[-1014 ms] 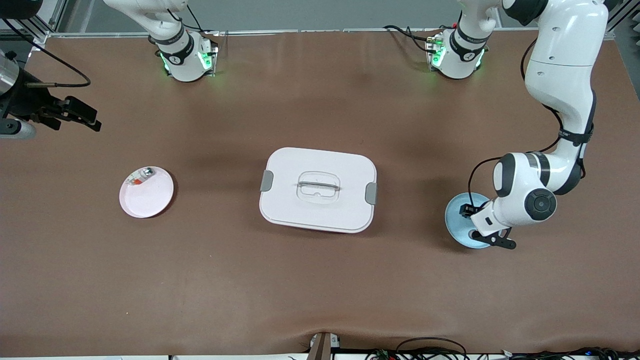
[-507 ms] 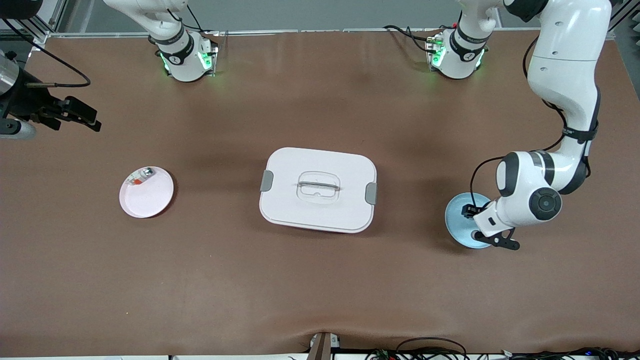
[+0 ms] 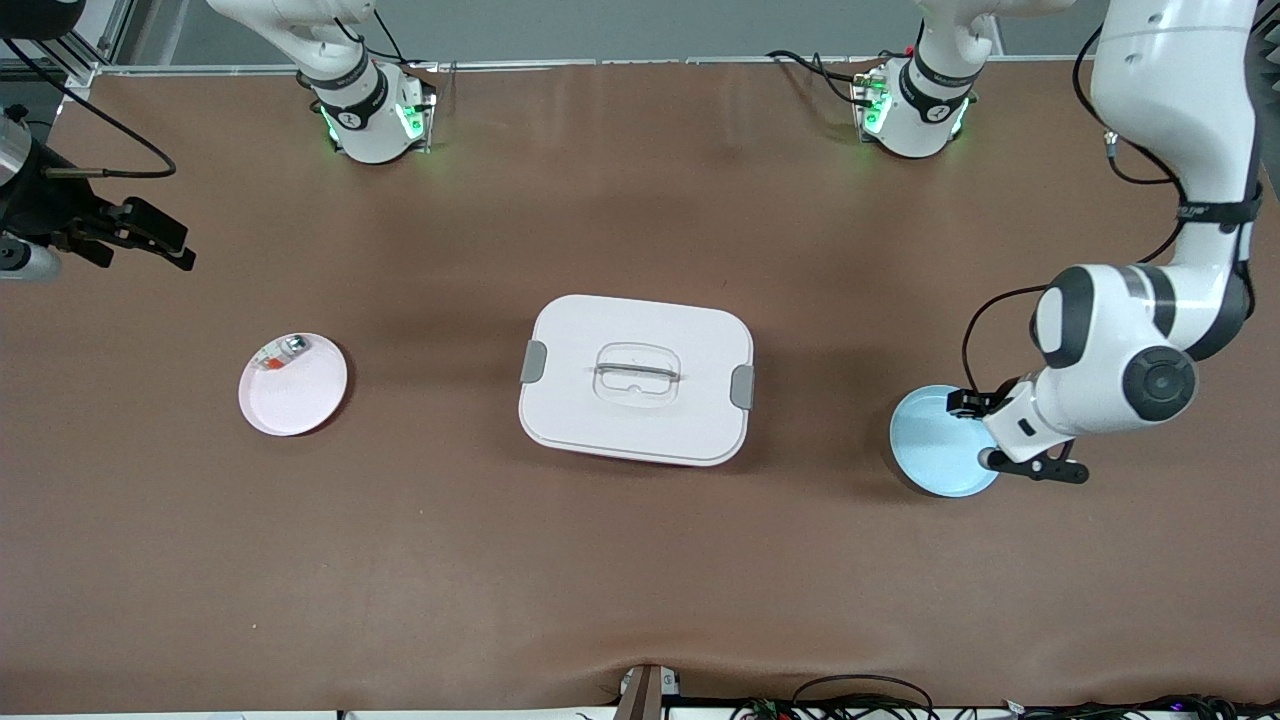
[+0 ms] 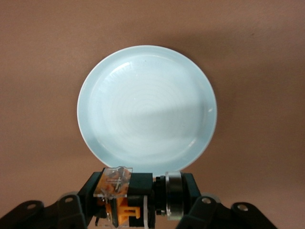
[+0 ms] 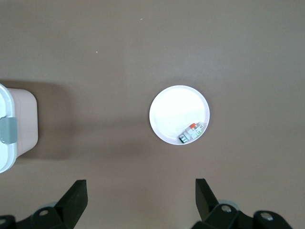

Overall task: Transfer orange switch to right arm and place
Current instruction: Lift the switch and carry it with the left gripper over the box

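Observation:
My left gripper (image 3: 978, 430) is shut on the orange switch (image 4: 121, 210), a small black part with orange pieces, a clear cap and a silver ring. It holds the switch in the air over the edge of the light blue plate (image 3: 930, 445), which lies bare below in the left wrist view (image 4: 147, 109). My right gripper (image 3: 150, 240) hangs open and empty high over the right arm's end of the table. In the right wrist view its fingers (image 5: 76, 198) stand wide apart above bare table.
A pink plate (image 3: 300, 395) toward the right arm's end holds a small clear-and-silver piece with a red bit (image 3: 280, 352); both show in the right wrist view (image 5: 171, 114). A white lidded box (image 3: 636, 380) with a handle sits mid-table.
My left gripper has risen over the blue plate, holding the switch. My right gripper has shifted slightly.

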Action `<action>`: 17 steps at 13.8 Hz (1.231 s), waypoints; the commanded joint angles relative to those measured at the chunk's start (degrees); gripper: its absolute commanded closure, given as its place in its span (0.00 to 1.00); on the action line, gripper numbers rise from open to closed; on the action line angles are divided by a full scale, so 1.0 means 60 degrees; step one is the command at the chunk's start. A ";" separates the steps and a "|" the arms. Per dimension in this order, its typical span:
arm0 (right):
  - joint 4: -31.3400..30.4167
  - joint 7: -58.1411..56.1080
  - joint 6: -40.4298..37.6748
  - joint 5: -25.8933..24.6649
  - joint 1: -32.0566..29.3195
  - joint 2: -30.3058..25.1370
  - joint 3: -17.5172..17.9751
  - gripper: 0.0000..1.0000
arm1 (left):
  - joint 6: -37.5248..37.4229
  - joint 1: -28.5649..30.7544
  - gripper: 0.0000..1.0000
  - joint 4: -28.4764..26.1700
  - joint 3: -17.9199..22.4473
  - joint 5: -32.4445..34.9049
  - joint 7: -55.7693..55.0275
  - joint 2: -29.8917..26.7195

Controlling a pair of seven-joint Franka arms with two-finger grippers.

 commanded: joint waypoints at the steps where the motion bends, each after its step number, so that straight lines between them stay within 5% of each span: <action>1: -0.0131 -0.0007 0.0112 -0.0238 -0.0014 -0.0162 0.0013 0.00 | -0.1199 -0.0062 0.76 0.0589 -0.0010 -0.0373 -0.0911 -0.0471; 7: -0.0116 -0.0022 0.0083 -0.0325 0.0001 -0.0162 0.0013 0.00 | -0.3253 -0.0107 0.76 0.2479 -0.0360 -0.1837 -0.3912 -0.0780; 15: 0.0104 -0.0007 0.0082 -0.0458 -0.0043 0.0014 0.0013 0.00 | -0.3313 -0.0165 0.76 0.3316 -0.1986 -0.2234 -0.8349 -0.0780; 17: 0.0147 -0.0022 0.0082 -0.0458 -0.0057 0.0058 0.0013 0.00 | -0.3226 -0.0180 0.76 0.3346 -0.2440 -0.2467 -1.1065 -0.0765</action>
